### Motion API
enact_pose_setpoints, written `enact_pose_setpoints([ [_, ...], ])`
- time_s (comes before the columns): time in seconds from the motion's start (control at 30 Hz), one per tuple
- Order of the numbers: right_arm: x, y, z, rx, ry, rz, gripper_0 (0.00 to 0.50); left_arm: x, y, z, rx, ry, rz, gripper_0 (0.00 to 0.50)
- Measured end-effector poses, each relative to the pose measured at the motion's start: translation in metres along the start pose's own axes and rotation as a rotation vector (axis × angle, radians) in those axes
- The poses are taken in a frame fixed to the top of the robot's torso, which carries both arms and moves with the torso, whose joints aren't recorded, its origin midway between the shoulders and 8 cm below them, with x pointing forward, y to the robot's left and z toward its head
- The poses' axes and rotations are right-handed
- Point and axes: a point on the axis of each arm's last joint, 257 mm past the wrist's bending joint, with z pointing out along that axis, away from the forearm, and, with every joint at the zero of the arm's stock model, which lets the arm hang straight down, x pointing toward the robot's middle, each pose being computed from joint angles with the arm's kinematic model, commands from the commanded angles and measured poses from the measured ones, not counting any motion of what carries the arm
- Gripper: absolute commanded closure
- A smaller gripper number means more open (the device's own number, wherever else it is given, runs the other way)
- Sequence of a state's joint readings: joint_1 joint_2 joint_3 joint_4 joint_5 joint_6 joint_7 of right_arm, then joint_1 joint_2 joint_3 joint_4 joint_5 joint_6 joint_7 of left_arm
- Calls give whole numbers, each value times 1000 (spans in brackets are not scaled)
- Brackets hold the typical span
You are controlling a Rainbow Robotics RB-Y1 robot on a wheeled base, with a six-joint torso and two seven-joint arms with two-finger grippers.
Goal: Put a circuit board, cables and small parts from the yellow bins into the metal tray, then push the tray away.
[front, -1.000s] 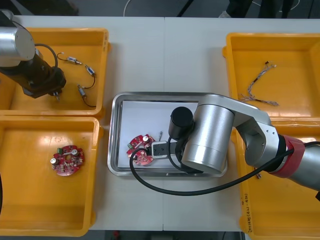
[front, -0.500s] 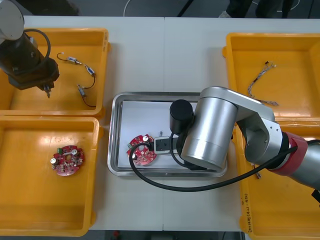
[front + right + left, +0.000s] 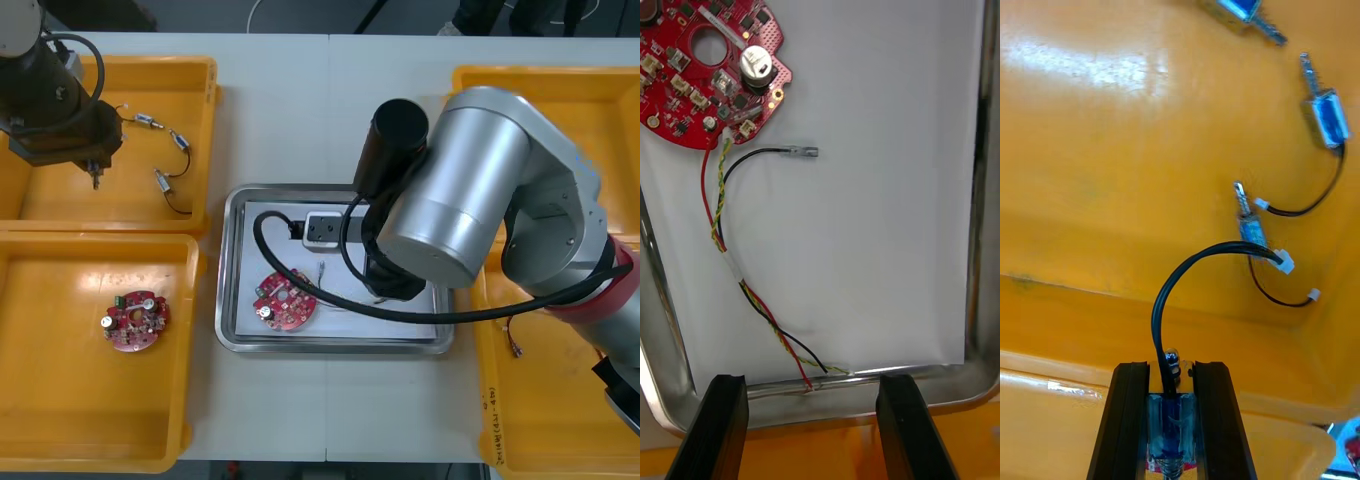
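- The right tool point(image 3: 809, 384) has let go and drawn back. Its fingers stand apart, empty, above the metal tray's point(image 3: 228, 270) rim.
- The cable point(image 3: 283, 300) now lies flat in the tray, so that item is delivered.
- The left tool point(image 3: 1171, 375), clamped on a small metal part point(image 3: 1171, 431), hangs above the far left yellow bin point(image 3: 130, 205). The tray is probably next.

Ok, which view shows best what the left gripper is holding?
Left wrist view: the small metal part, trailing a black cable, sits clamped in the left gripper. The front view gives just a speck over a yellow bin. The right wrist view faces the metal tray.
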State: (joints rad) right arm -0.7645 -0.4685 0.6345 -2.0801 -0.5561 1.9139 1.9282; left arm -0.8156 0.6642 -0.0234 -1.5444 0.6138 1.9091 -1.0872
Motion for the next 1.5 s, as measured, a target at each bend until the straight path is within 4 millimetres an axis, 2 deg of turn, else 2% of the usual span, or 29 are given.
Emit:
enact_pose_setpoints([
  [0.3,-5,-36,-36,71,-106,88,0,6,-36,-21,70,-81,104,500],
  [0.47,6,-50,-46,81,-127,138,0,13,-67,-27,122,-105,150,500],
  [0.73,48,-83,-58,115,-141,299,0,42,-112,-19,138,-88,212,500],
  [1.03,102,-117,-74,188,-136,469,0,71,-137,-3,127,-40,241,500],
  [1.23,128,-136,-81,243,-110,544,0,79,-164,8,165,-53,290,498],
  [1.5,169,-153,-77,243,-76,686,0,88,-191,40,197,-42,314,498],
])
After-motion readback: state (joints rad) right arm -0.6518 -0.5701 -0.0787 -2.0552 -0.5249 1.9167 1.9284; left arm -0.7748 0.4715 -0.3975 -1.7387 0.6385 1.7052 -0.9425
